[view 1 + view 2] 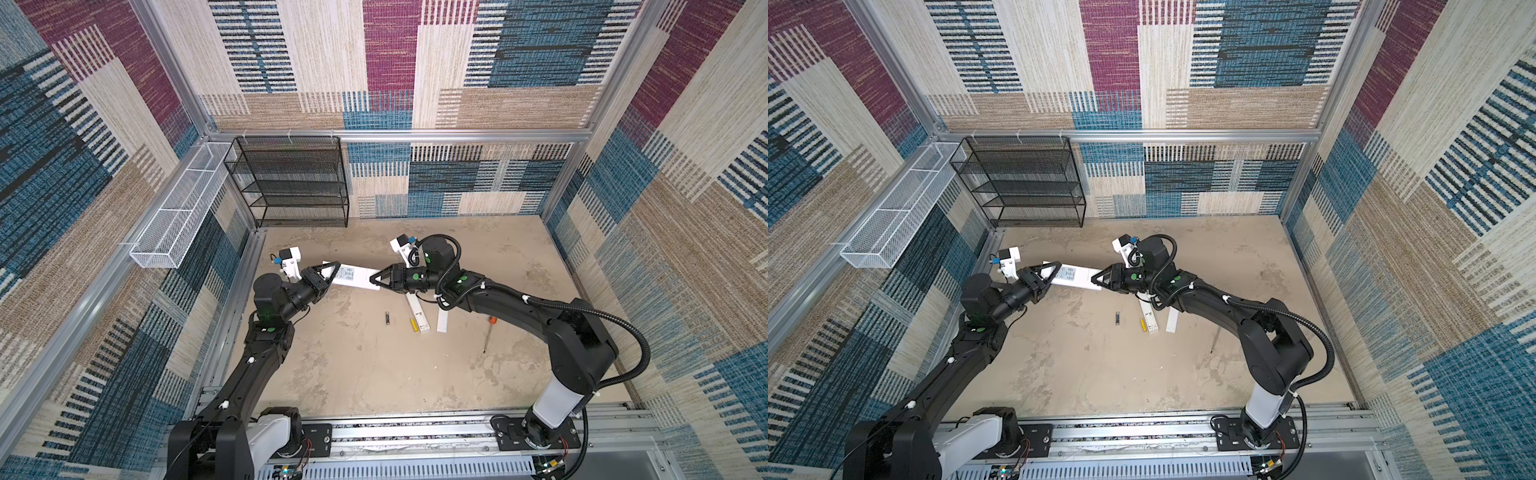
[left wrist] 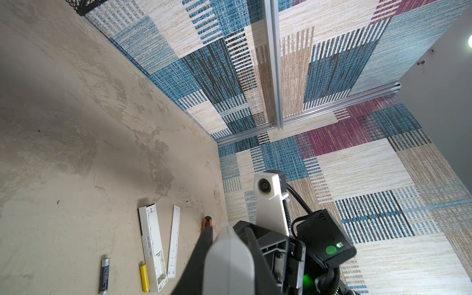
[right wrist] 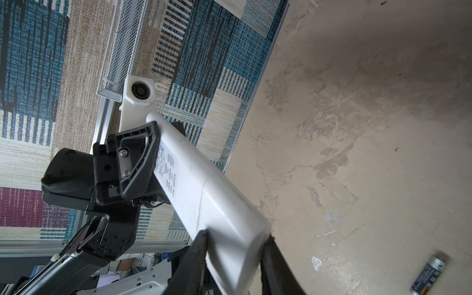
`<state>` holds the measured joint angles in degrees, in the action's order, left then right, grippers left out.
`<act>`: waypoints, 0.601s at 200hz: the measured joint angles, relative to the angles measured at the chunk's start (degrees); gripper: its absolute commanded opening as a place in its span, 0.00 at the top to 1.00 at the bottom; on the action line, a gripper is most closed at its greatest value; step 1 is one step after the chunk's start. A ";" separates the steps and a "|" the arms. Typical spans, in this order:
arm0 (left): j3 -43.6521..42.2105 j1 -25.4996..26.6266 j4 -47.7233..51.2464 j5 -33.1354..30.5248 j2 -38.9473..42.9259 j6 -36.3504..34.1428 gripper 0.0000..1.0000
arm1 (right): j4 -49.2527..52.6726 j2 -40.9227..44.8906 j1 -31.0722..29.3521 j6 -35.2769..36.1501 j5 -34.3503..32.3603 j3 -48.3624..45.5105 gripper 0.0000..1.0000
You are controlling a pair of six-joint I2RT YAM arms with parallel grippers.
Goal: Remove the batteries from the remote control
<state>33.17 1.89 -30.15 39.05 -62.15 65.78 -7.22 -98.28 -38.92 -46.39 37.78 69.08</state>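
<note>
Above the table [image 1: 374, 374], toward its far side: remote control [image 1: 353, 277] held aloft, clamped at one end by left gripper [image 1: 332, 270] and pinched at the other by right gripper [image 1: 376, 280]. Lying loose below: dark battery [image 1: 387, 318] and yellow battery [image 1: 414, 324], the yellow just beside an opened white casing [image 1: 419, 309] and cover strip [image 1: 442, 320]. Probably partway: two cells out, held remote's compartment hidden, so possibly more left to extract.
</note>
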 measured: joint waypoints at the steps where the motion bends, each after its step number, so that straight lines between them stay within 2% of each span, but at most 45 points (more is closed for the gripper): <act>1: 0.00 0.00 0.00 0.00 0.00 0.00 1.00 | 0.00 0.00 0.00 0.00 0.00 0.00 0.69; 69: -0.07 -0.17 -0.04 0.26 -0.11 0.00 1.00 | 0.24 0.44 0.04 -0.02 -0.24 -0.37 0.70; 100: -0.07 -0.24 0.00 0.35 -0.11 0.04 1.00 | 0.28 0.50 -0.04 0.61 -0.48 -0.59 0.55; 120: -0.07 -0.24 0.00 0.35 -0.11 0.15 1.00 | 0.68 0.50 -0.37 1.57 -0.92 -0.59 0.55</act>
<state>33.10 1.65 -30.15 39.40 -62.26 65.93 -6.55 -97.78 -39.29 -44.82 36.86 68.49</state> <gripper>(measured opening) 0.219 0.461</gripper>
